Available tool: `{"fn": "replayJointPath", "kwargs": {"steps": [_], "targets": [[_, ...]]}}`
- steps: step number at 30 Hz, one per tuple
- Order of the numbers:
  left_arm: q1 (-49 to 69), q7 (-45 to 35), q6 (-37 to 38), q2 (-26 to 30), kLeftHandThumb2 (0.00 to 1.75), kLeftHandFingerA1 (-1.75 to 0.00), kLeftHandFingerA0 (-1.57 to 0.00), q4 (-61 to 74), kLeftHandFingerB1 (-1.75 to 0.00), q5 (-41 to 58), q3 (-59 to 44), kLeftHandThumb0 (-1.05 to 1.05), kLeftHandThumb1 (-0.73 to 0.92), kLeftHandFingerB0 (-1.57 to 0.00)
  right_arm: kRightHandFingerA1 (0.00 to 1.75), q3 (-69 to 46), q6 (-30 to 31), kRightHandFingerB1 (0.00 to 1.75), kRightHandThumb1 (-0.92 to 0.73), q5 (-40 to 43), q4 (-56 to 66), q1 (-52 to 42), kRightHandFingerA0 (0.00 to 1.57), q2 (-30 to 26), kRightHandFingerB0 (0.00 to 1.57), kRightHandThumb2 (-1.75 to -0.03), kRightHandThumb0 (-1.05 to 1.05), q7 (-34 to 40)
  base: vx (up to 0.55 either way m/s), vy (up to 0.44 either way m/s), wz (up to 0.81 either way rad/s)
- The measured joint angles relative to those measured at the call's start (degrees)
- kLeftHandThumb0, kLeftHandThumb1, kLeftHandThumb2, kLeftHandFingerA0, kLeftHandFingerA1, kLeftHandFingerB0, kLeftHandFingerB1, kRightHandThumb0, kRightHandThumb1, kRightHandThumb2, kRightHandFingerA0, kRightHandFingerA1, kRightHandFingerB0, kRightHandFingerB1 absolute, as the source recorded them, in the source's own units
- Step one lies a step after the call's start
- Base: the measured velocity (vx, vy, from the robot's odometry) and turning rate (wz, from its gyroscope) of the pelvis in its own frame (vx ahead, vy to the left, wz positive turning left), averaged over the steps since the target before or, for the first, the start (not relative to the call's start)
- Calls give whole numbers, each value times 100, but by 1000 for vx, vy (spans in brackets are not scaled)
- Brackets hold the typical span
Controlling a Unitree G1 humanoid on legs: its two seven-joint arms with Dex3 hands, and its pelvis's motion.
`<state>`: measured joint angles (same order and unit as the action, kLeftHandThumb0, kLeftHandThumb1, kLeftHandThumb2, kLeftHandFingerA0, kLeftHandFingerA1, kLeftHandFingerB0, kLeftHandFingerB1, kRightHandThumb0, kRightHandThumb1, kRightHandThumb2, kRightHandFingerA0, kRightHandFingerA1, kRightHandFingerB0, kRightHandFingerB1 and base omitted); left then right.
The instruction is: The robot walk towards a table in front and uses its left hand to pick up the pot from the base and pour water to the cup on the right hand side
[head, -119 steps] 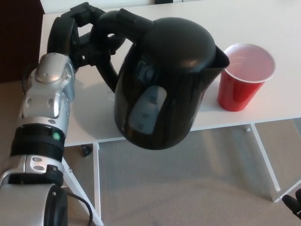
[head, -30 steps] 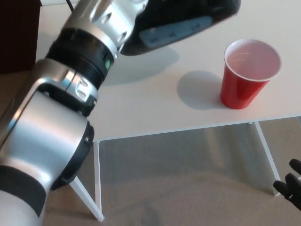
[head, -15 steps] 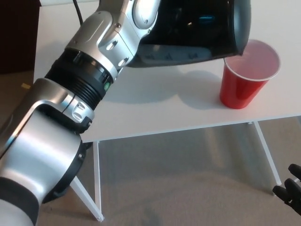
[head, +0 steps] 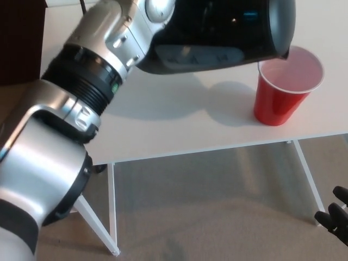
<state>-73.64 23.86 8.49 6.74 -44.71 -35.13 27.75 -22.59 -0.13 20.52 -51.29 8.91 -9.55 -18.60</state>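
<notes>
I've got the pot [head: 217, 32] tipped on its side above the table [head: 163, 125], lip right over the cup's [head: 285, 87] rim. I'd tilt slowly. No water visible in the cup. Left hand's hidden, but it's holding the pot; right hand [head: 336, 215] hangs low, its grip unclear.

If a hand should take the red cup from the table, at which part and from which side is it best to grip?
Probably around the red cup's mid wall, coming from its right side: it stands upright near the table edge, and the tilted pot overhangs its left rim, blocking approach from above and left.
</notes>
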Motion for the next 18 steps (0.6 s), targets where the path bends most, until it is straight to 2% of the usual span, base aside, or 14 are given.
{"fn": "replayJointPath", "kwargs": {"steps": [1,2,5,6,7,9,10,11,12,13,14,15,16,18], "targets": [[-41,-3,37,15,84,-136,-122,-49,-100,-21,11,-24,43,-85,48,-5,4,45,-44,2,0,6,72,1,62,-53,-28,8,0,0,0],[-87,-2,85,34,84,-135,-124,-106,-91,-52,38,-27,40,-88,56,-12,6,53,-38,2,0,9,67,1,58,-65,-37,18,0,0,0],[-228,11,254,119,85,-135,-126,-288,-100,-225,230,-27,41,-93,56,-14,7,53,-37,1,1,10,68,1,58,-65,-38,37,0,0,0],[-292,40,326,158,85,-135,-126,-365,-100,-302,328,-27,41,-93,56,-13,7,53,-37,1,2,10,68,1,58,-65,-38,41,0,0,0],[-371,81,395,200,58,-173,-93,-457,-134,-399,449,-28,54,-87,48,-12,7,45,-44,0,4,10,72,1,63,-53,-31,42,0,0,0],[-500,188,496,238,58,-173,-92,-599,-136,-542,630,-27,56,-84,48,-9,6,45,-43,-2,4,13,73,1,63,-52,-31,42,0,0,0],[-559,252,539,245,58,-172,-93,-666,-133,-607,712,-29,55,-86,48,-6,5,45,-43,-3,4,17,73,1,64,-53,-31,43,0,0,0],[-631,336,589,247,57,-175,-95,-757,-139,-703,828,-30,56,-81,56,-3,5,53,-37,-4,4,25,68,1,59,-66,-39,44,0,0,0],[-657,371,604,248,79,-145,-127,-792,-128,-741,878,-35,38,-97,56,-2,5,53,-37,-4,4,29,68,1,58,-66,-39,44,0,0,0],[-710,467,625,248,79,-145,-127,-876,-128,-839,1009,-35,38,-97,56,-2,5,53,-37,-4,4,37,68,1,58,-66,-39,46,0,0,0],[-745,530,643,248,57,-175,-95,-930,-157,-910,1095,-28,57,-75,57,-2,5,53,-38,-4,4,41,68,1,58,-67,-40,45,0,0,0],[-782,599,661,248,88,-137,-126,-977,-102,-983,1185,-35,45,-89,57,0,5,53,-37,-4,4,44,69,1,58,-66,-39,45,0,0,0],[-815,673,674,245,59,-175,-95,-1026,-125,-1069,1275,-29,57,-84,57,1,5,54,-37,-4,4,47,70,0,60,-66,-40,44,0,0,0],[-879,773,702,244,58,-175,-95,-1083,-126,-1199,1416,-28,57,-85,56,1,5,54,-37,-4,3,48,69,0,59,-66,-39,42,0,0,0]]}}
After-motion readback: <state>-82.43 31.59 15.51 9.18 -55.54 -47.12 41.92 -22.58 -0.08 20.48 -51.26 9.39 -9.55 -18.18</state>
